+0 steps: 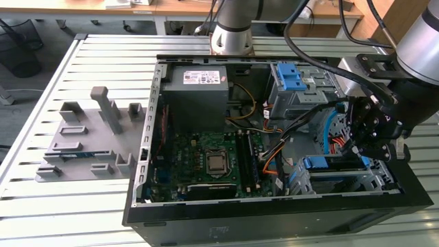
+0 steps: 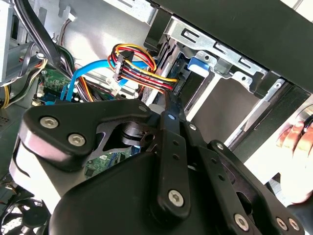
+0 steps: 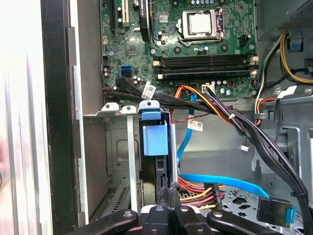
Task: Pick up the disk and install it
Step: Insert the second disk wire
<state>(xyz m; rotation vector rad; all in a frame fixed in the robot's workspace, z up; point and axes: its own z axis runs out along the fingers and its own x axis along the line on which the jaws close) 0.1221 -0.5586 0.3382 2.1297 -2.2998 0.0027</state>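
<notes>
The disk (image 1: 333, 163) sits on edge in a slot of the metal drive cage (image 1: 384, 181) at the exterior view's right end of the open computer case. Its blue carrier frame (image 3: 154, 138) faces up, and its blue tab (image 2: 199, 62) pokes out of the cage. My gripper (image 1: 365, 150) hangs just above it. The black fingers (image 3: 168, 192) are shut together, with their tips at the disk's dark edge beside the cage rail. The fingertips (image 2: 171, 105) point toward the slot with nothing between them.
A bundle of red, yellow and black power wires with a blue data cable (image 3: 210, 182) lies right beside the slot. In the case are the motherboard (image 1: 205, 159), the grey power supply (image 1: 195, 98) and an upper bay with blue latches (image 1: 291, 77). A grey fixture (image 1: 89, 134) stands on the table. A hand (image 2: 293, 139) is outside the case.
</notes>
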